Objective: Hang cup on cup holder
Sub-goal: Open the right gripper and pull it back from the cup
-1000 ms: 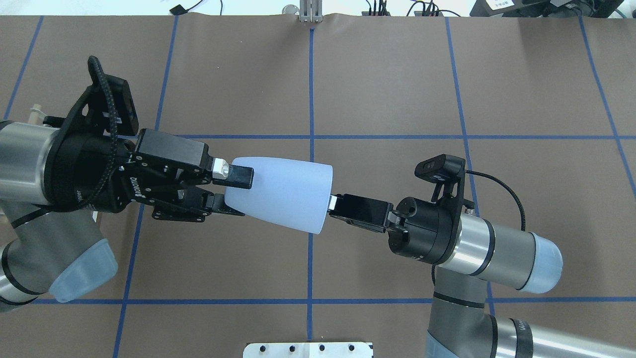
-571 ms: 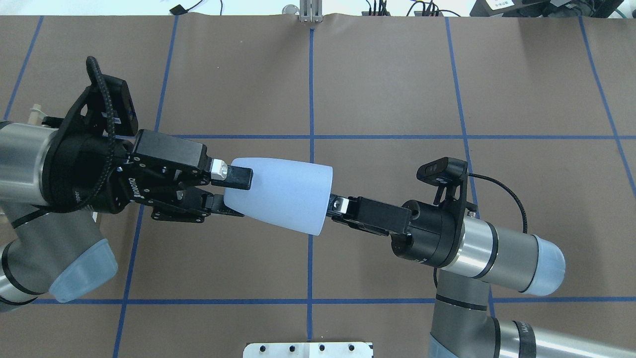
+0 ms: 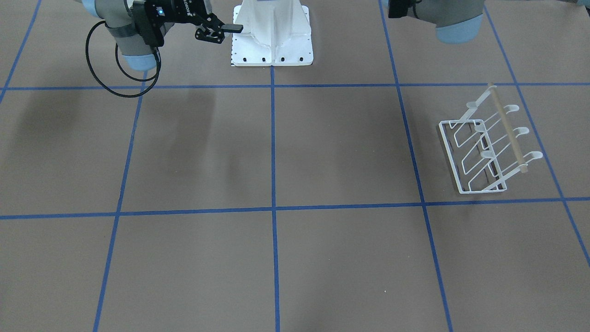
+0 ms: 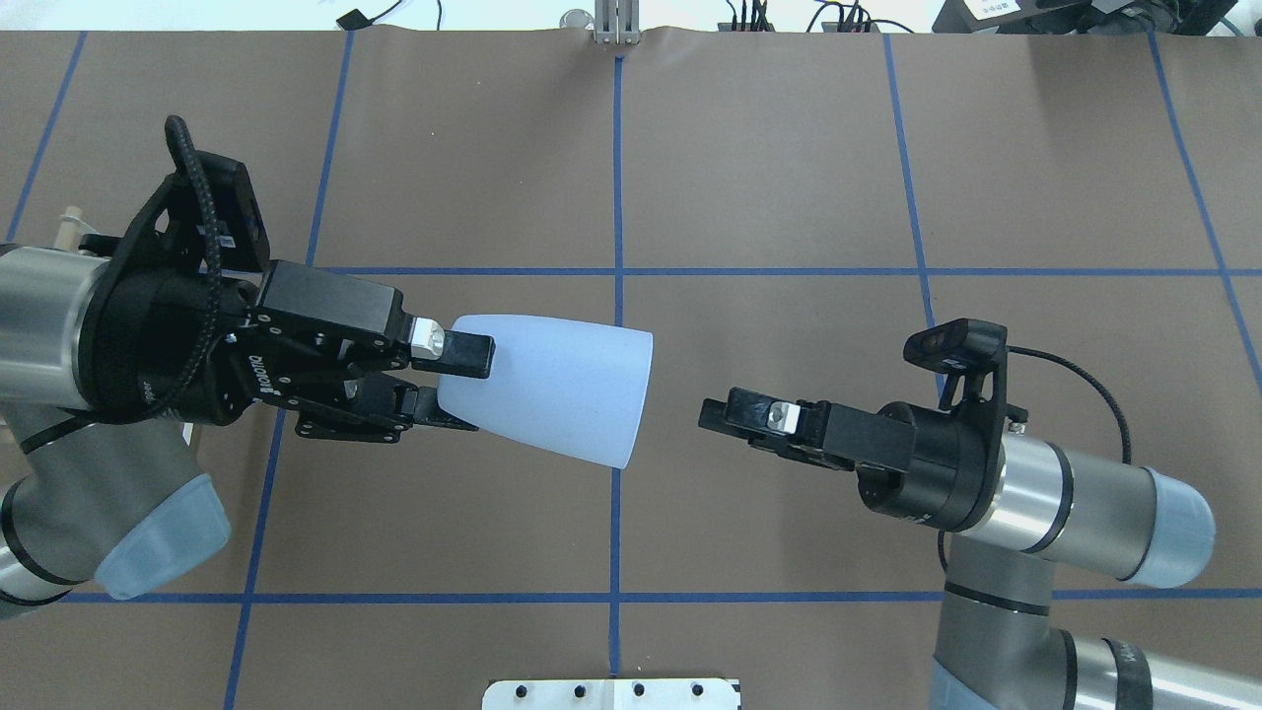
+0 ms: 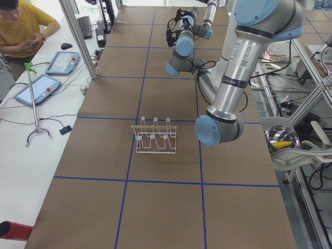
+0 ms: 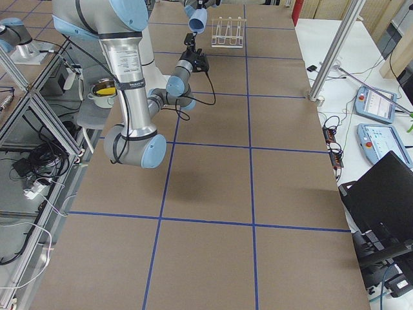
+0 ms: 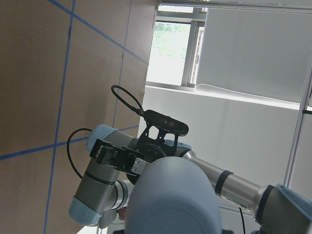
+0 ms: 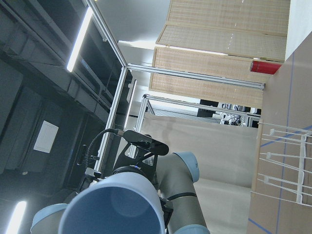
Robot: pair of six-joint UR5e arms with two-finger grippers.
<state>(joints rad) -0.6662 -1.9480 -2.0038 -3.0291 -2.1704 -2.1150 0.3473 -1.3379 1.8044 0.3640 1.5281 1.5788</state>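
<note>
Overhead exterior view shows the cup [image 4: 557, 390] held in the air over the middle of the bench [image 4: 789, 148], lying on its side. Its narrow bottom points toward the bench's left end and its wide mouth toward the right end. The left gripper [image 4: 463, 387] is clamped across the narrow bottom, with one finger on the far side and one on the near side of the tumbler.

The right gripper [image 4: 715, 416] faces the cup's mouth from the right-end side. It is apart from the rim, with bare bench showing between them, and it holds nothing. From above its fingers line up one over the other. The left wrist camera shows them parted, though how wide is hard to judge.

The right wrist camera looks straight into the open mouth of the cup [image 8: 112, 207].

The cup holder [image 3: 488, 143] stands on the bench toward the left end, about midway between the robot's edge and the operators' edge, and well apart from the cup. Its white wire loops slant up to a light wooden rod [image 3: 507, 129], with rounded white pegs [image 3: 534, 156] along it. No cup hangs on it.
</note>
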